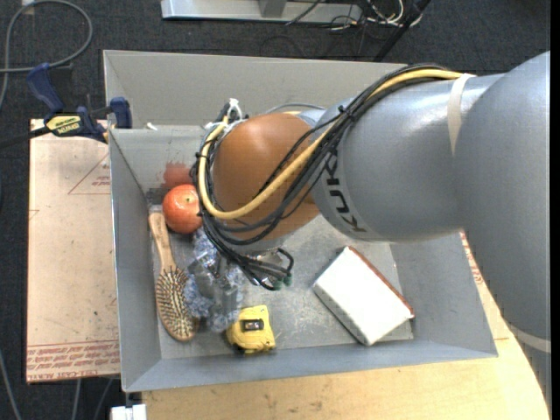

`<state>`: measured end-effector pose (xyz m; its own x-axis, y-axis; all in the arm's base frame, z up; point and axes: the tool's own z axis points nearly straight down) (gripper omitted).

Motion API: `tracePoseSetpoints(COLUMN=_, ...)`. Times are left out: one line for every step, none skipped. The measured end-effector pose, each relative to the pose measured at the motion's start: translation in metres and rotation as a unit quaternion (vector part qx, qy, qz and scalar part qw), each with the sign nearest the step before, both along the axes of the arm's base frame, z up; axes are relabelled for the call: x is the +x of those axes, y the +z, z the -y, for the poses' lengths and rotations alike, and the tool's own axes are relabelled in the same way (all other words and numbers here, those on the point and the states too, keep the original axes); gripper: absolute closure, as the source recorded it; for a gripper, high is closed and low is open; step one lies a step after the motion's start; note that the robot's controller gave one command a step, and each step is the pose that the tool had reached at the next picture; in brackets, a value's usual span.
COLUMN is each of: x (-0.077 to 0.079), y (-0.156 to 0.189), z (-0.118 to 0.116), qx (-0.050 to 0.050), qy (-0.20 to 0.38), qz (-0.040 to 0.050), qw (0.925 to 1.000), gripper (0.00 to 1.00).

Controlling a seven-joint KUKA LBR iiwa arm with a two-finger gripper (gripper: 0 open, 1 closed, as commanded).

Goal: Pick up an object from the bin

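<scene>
- grey metal bin (131, 261) with a few loose things spread across its floor, most lying apart enough to leave room for a grab from above.
- the arm (420, 164) reaches in from the right and bends steeply down, its orange cover (254, 173) and looped cables hanging over the bin's middle.
- the pincer (217, 294) hangs near the bin's middle under the orange cover, above and right of the crumpled clear plastic between a wooden hairbrush (175, 303) and a yellow tape measure (251, 329); whether it is apart or together cannot be told.
- nothing can be seen held; judged by nearness alone, the crumpled clear plastic is the likeliest pick.
- a red round fruit (182, 208) lies against the left wall by the brush's handle, with its red reflection on the metal wall behind it.
- a white box (359, 297) lies flat to the right.
</scene>
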<state>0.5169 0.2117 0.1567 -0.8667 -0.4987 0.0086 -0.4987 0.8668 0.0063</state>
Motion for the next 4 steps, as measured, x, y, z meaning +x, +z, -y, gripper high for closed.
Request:
tracePoseSetpoints(x=-0.005, y=-0.018, z=-0.013, qx=0.003, qy=0.114, qz=0.0056, qw=0.9934, gripper=1.00)
tracePoseSetpoints(x=-0.006, y=-0.023, z=-0.016, qx=0.003, qy=0.125, qz=0.0053, qw=0.9921, gripper=1.00)
tracePoseSetpoints(x=-0.003, y=-0.012, z=-0.014, qx=0.004, qy=0.138, qz=0.0044, qw=0.9904, gripper=1.00)
tracePoseSetpoints(x=-0.005, y=-0.035, z=-0.013, qx=0.005, qy=0.123, qz=0.0119, qw=0.9923, gripper=1.00)
